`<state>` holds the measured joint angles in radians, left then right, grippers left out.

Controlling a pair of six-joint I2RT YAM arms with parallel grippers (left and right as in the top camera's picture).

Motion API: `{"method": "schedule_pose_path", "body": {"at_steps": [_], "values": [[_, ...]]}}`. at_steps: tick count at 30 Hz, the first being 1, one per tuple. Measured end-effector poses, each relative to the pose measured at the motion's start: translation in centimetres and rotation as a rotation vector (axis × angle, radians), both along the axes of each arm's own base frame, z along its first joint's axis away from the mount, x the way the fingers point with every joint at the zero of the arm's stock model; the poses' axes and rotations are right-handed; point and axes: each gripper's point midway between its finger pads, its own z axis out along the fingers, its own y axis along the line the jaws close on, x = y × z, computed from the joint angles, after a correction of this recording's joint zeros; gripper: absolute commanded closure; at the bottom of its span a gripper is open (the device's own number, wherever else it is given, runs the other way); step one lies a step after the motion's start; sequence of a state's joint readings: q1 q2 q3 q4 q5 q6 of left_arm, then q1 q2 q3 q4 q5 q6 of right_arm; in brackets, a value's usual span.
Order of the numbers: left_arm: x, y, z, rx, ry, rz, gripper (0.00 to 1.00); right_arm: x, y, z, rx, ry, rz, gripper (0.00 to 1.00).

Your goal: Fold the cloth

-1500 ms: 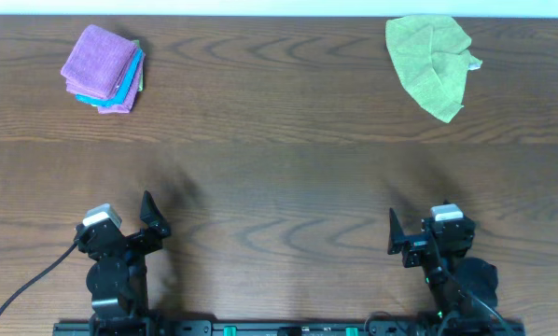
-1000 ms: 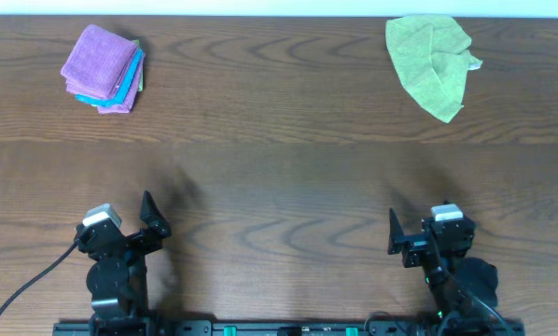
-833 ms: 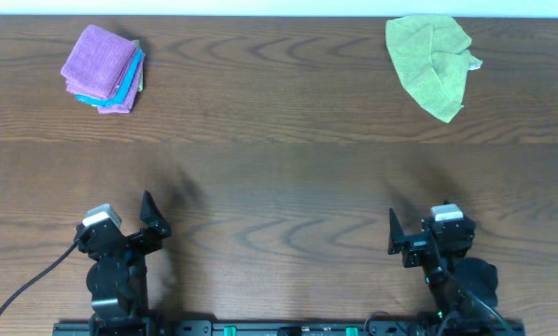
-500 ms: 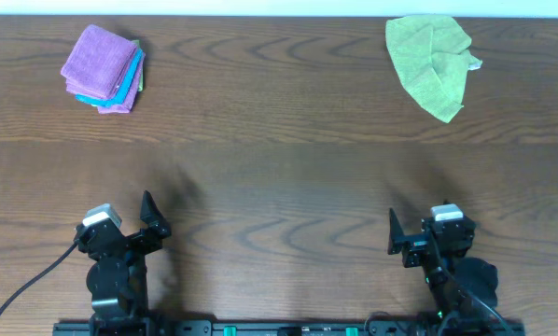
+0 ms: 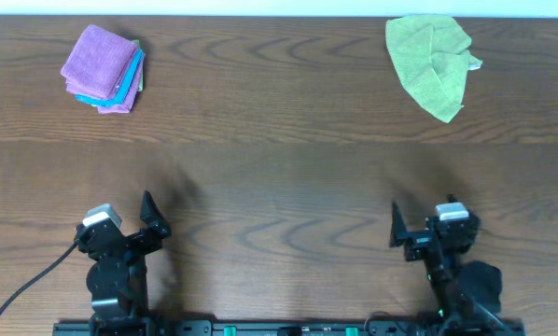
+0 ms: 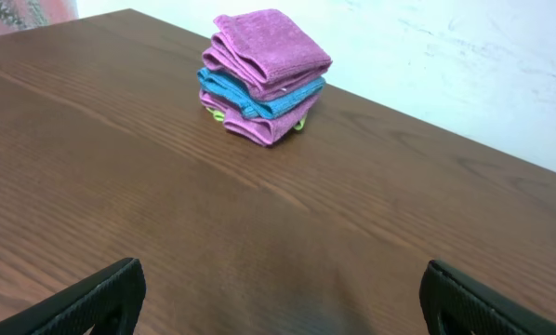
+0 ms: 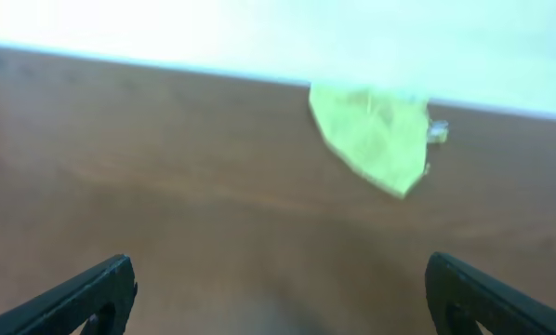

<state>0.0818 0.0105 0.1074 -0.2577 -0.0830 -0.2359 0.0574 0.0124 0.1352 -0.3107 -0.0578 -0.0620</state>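
The dark brown wooden table [image 5: 279, 159] is carrying everything. The crumpled light green microfibre cloth [image 5: 430, 56] is lying unfolded at the far right corner. A stack of folded purple and blue cloths [image 5: 104, 67] is sitting at the far left corner. The left hand [image 6: 280, 298] is waiting and the right hand [image 7: 278, 284] is starting to move, both released near the near edge, fingers spread wide. The small white tag [image 5: 475, 63] is showing at the cloth's right edge.

fuzzy matt microfibre cloth [image 5: 430, 63]; smooth wood-grain table [image 5: 279, 168], slight sheen.
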Motion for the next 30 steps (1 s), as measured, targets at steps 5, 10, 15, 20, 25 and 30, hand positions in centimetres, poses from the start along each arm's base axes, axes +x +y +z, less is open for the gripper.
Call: {"method": "schedule_pose_path", "body": {"at_steps": [5,10,15,20,25,30], "values": [[0.0,0.0,0.0,0.0,0.0,0.0,0.05,0.5,-0.9,6.8,0.147,-0.268,-0.061,0.01],[0.0,0.0,0.0,0.0,0.0,0.0,0.05,1.7,-3.2,8.2,0.294,-0.276,-0.183,0.01],[0.0,0.0,0.0,0.0,-0.002,0.0,0.05,5.1,-6.2,10.8,0.345,-0.179,-0.322,0.01],[0.0,0.0,0.0,0.0,-0.003,0.001,0.05,11.6,-8.8,9.7,0.349,0.039,-0.418,0.01],[0.0,0.0,0.0,0.0,-0.002,0.0,0.05,19.3,-10.9,4.9,0.393,0.272,-0.408,0.01],[0.0,0.0,0.0,0.0,-0.003,0.0,0.05,25.5,-12.0,0.0,0.461,0.433,-0.349,0.01]]}}
